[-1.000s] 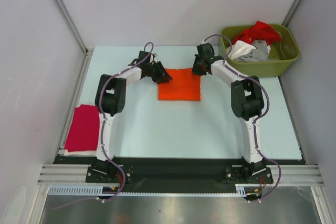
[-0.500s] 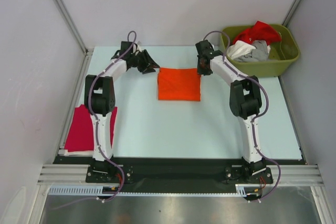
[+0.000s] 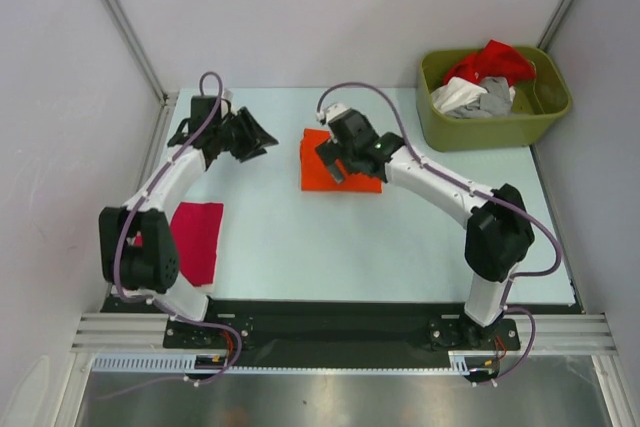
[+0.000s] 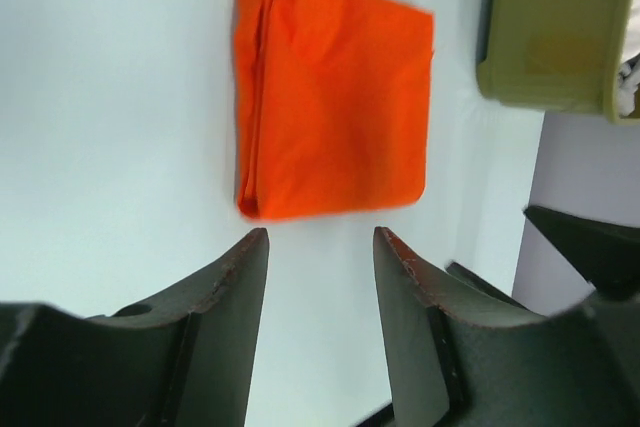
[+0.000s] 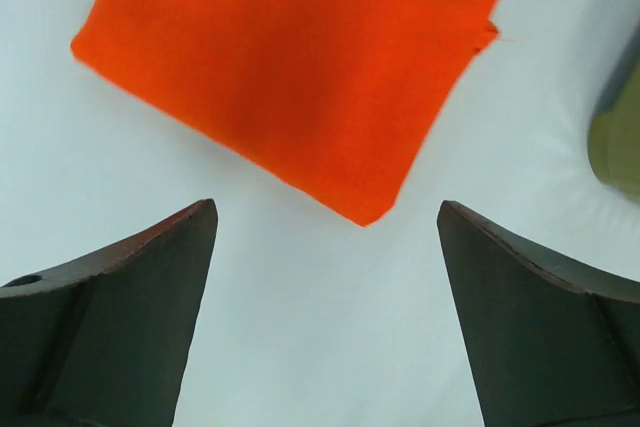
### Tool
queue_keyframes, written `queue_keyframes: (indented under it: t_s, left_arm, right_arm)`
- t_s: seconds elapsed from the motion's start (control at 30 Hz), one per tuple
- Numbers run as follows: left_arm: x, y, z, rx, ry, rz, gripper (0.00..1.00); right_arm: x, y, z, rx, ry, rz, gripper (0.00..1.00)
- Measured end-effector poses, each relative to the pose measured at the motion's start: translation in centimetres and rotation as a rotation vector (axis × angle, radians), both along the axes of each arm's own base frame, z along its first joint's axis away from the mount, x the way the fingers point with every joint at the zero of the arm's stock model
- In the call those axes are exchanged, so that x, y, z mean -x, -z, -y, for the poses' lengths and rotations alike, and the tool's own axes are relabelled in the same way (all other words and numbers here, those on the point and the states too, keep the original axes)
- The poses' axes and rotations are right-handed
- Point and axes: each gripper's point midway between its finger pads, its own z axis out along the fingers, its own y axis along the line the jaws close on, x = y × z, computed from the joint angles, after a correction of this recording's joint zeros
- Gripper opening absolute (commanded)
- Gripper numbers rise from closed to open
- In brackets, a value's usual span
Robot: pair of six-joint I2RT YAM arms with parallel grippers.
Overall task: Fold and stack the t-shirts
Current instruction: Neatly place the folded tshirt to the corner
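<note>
A folded orange t-shirt (image 3: 366,179) lies flat at the middle back of the table, also seen in the left wrist view (image 4: 335,107) and the right wrist view (image 5: 290,67). My right gripper (image 3: 335,162) hovers over its left part, jaws wide open and empty (image 5: 327,209). Well to the shirt's left, my left gripper (image 3: 262,137) points at it, partly open with nothing between the fingers (image 4: 320,237). A folded magenta t-shirt (image 3: 197,237) lies at the left edge. Red (image 3: 492,60), white (image 3: 458,95) and grey (image 3: 494,97) t-shirts are heaped in the bin.
The olive-green bin (image 3: 500,130) stands at the back right corner, and also shows at the top right of the left wrist view (image 4: 550,37). Grey walls close the table at the back and on both sides. The left arm's elbow (image 3: 135,247) hangs over the magenta shirt's left part.
The right gripper opened wide, let go of the orange shirt's far right corner and swung left over it. The left gripper drew away to the left, opening a little, and its arm uncovered the magenta shirt's right part.
</note>
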Motion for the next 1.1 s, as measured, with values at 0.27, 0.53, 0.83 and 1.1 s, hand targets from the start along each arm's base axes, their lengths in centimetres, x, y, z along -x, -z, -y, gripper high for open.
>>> queue_keyframes:
  t_s: [0.27, 0.53, 0.83, 1.1]
  left_arm:
    - [8.3, 2.3, -1.5, 0.018, -0.109, -0.113, 0.55]
    - [12.4, 0.8, -3.8, 0.066, -0.247, -0.096, 0.62]
    - [13.3, 1.0, -7.5, 0.074, -0.394, -0.14, 0.66]
    - [13.6, 1.7, -9.9, 0.066, -0.473, -0.174, 0.67]
  right_arm:
    - [4.7, 7.5, -2.3, 0.295, -0.402, 0.028, 1.0]
    - [5.2, 7.9, -6.9, 0.454, -0.736, 0.188, 0.47]
    - [4.6, 13.0, -8.3, 0.572, -0.866, 0.142, 0.76]
    - [2.5, 13.2, -10.4, 0.632, -0.895, 0.2, 0.72]
